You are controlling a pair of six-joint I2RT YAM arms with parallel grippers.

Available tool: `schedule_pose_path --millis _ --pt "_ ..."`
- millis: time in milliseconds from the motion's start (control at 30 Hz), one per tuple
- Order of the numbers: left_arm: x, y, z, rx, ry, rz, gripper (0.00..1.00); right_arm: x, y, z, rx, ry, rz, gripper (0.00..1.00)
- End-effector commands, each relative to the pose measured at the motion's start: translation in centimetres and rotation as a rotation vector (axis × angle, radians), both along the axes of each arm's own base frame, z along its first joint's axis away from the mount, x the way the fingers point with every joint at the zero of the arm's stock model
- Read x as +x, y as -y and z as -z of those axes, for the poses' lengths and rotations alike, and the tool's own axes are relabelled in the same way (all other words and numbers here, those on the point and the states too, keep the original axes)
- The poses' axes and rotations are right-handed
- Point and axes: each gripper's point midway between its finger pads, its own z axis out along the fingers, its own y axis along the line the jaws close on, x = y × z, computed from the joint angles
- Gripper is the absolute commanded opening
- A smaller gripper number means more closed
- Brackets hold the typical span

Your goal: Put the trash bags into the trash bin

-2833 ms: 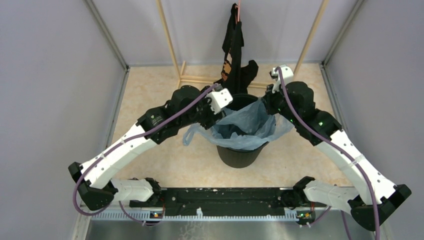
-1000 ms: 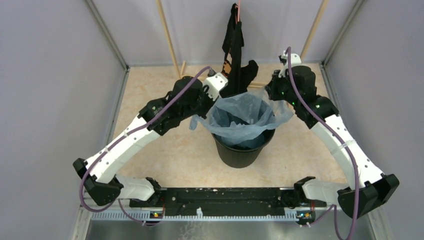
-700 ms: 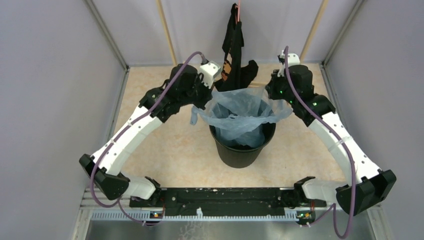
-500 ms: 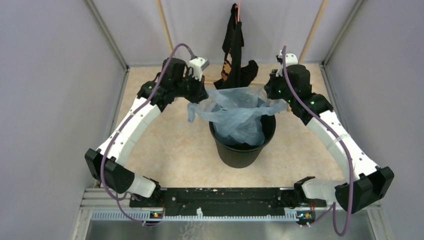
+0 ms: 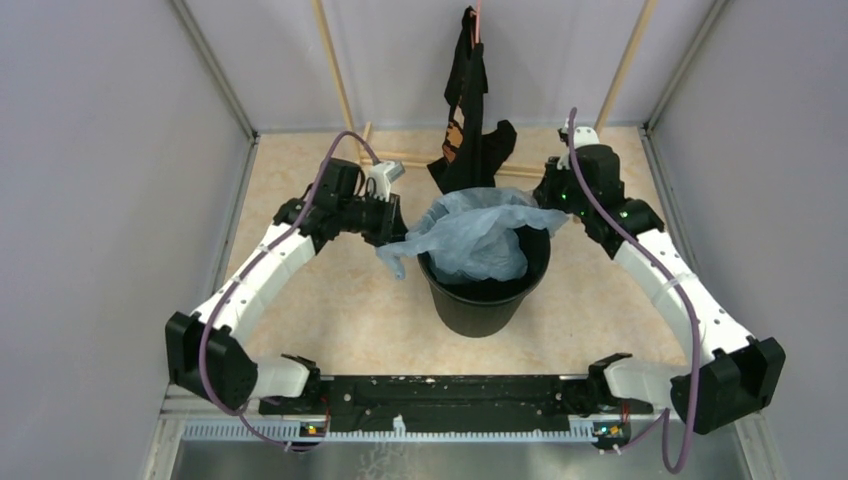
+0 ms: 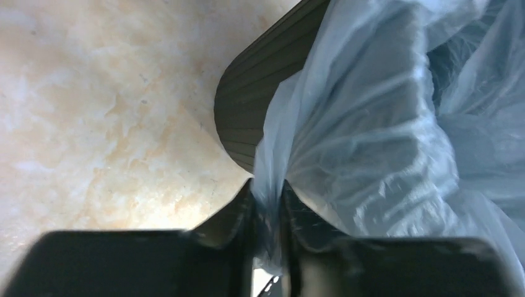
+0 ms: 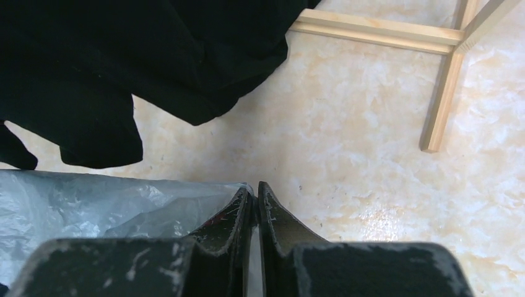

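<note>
Bag (image 5: pixel 475 240) heaped in bin (image 5: pixel 480 315), left gripper (image 6: pixel 267 189) pinching its film at 10 o'clock, right gripper (image 7: pixel 252 189) at 2 (both clenched).

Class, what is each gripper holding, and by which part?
Both hold the thin, translucent light-blue plastic bag: the left gripper pinches its left edge, the right gripper apparently its right edge.

From above, the translucent light-blue plastic bag (image 5: pixel 470 238) fills the round glossy black plastic bin (image 5: pixel 482 312) and hides its floor; whether the bag has any lettering can't be told. The fingertips of the left gripper (image 6: pixel 267 207) and right gripper (image 7: pixel 254 201) are too dark to separate there. The left wrist view shows only 1 ribbed wedge of bin wall, cut by the top edge. The right wrist view cuts the black cloth garment (image 7: pixel 124 62) at 2 edges
</note>
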Motion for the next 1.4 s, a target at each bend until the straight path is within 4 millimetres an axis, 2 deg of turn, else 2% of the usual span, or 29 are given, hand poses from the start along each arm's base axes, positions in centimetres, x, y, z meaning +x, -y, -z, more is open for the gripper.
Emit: schedule_pose_path --millis 0,67,167,300,400,467,567,667,800,933,1067,1167,1233,1367 --pt "-0.1 -0.9 -3.5 -0.040 0.116 -0.048 0.30 -0.2 1.1 -3.8 0.051 0.085 0.033 0.11" --pt "-0.4 -0.7 -4.7 -0.077 0.135 -0.040 0.39 -0.8 1.3 -4.3 0.052 0.078 0.035 0.19" --pt "-0.8 -0.3 -5.4 -0.111 0.145 -0.028 0.48 -1.9 1.8 -6.5 0.057 0.099 0.045 0.32" --pt "-0.8 -0.7 -4.7 -0.096 0.157 -0.039 0.52 -3.9 4.4 -10.5 -0.011 0.166 0.101 0.58" --pt "-1.1 -0.9 -4.1 -0.084 0.150 -0.043 0.54 -5.7 5.6 -12.5 -0.043 0.181 0.112 0.72" --pt "-1.5 -0.9 -4.2 -0.095 0.143 -0.039 0.56 -7.2 5.0 -12.9 -0.005 0.169 0.069 0.82" --pt "-2.0 -0.7 -4.5 -0.130 0.145 -0.028 0.59 -8.9 2.8 -12.6 0.133 0.118 -0.001 0.95" --pt "-2.7 -0.4 -4.5 -0.156 0.130 -0.013 0.60 -9.9 1.2 -13.5 0.308 0.073 0.003 0.96" --pt "-3.4 -0.2 -4.6 -0.187 0.117 -0.002 0.61 -11.1 0.3 -15.1 0.504 0.063 0.042 0.95" --pt "-4.2 0.1 -4.8 -0.229 0.112 0.017 0.63 -12.3 -1.7 -14.5 0.673 -0.002 -0.012 0.94" --pt "-4.6 0.4 -4.6 -0.251 0.101 0.033 0.64 -12.3 -2.6 -13.1 0.733 -0.059 -0.013 0.93" --pt "-4.8 0.4 -4.4 -0.256 0.093 0.041 0.64 -11.6 -2.8 -12.0 0.770 -0.078 0.014 0.87" --pt "-5.0 0.4 -4.3 -0.257 0.087 0.043 0.64 -11.2 -3.2 -12.0 0.792 -0.086 0.007 0.81" --pt "-5.3 0.2 -4.2 -0.259 0.094 0.041 0.64 -10.9 -2.6 -12.0 0.790 -0.069 0.049 0.83"
